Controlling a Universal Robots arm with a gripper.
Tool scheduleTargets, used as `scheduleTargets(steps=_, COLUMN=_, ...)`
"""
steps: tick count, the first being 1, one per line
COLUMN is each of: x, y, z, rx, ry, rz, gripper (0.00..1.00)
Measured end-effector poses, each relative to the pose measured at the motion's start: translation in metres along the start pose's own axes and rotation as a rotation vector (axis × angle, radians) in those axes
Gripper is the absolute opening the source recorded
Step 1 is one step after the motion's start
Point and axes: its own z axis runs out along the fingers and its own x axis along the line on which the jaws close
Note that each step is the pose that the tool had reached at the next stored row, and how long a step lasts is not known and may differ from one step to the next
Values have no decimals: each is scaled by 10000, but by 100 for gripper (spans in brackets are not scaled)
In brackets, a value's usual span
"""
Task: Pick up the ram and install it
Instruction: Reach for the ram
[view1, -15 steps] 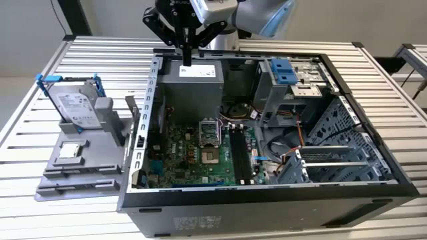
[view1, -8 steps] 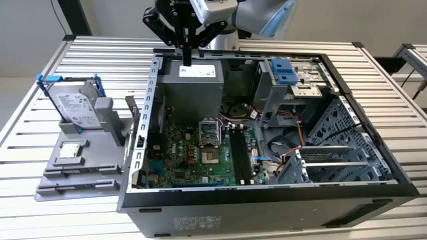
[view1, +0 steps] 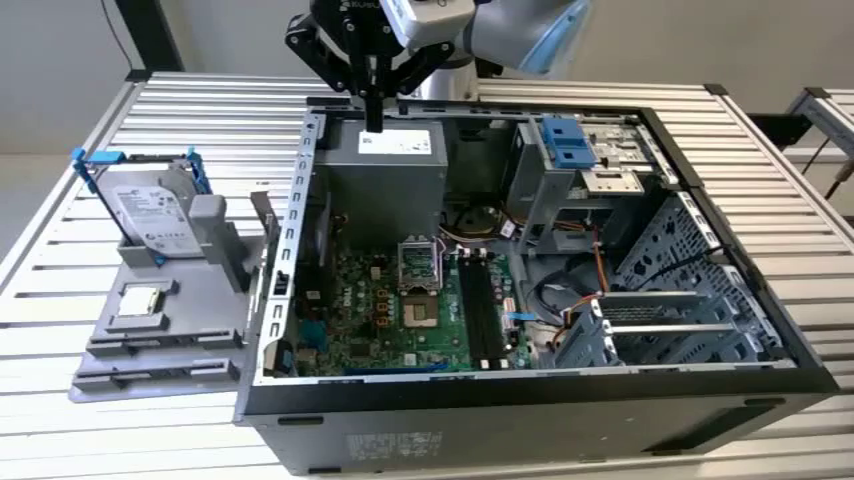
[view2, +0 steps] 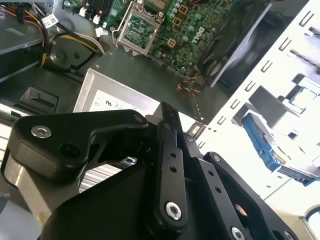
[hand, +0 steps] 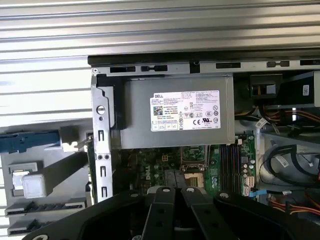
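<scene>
The ram (view1: 263, 215), as best I can tell, is the slim dark stick standing on edge at the grey holder (view1: 160, 345), just beside the case wall (view1: 296, 200). A reach there could clip that wall or tip the stick. The gripper (view1: 376, 124) hangs above the power supply (view1: 387, 175), its 2 fingers pressed together, empty

Over the motherboard (view1: 358, 300) the open case (view1: 534, 385) leaves room to reach down — the power supply (view1: 387, 185) below the tool (view1: 375, 124), drive cage (view1: 537, 185) and loose cables (view1: 577, 290) crowd its edges.
</scene>
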Motion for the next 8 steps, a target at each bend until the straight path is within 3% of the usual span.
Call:
scheduleTargets(steps=4, x=50, y=-5, z=-1, rx=-1, ry=0, rz=-1, gripper=0)
scheduleTargets(steps=8, x=199, y=-15, z=-4, rx=-2, ry=-1, rz=-14, gripper=0)
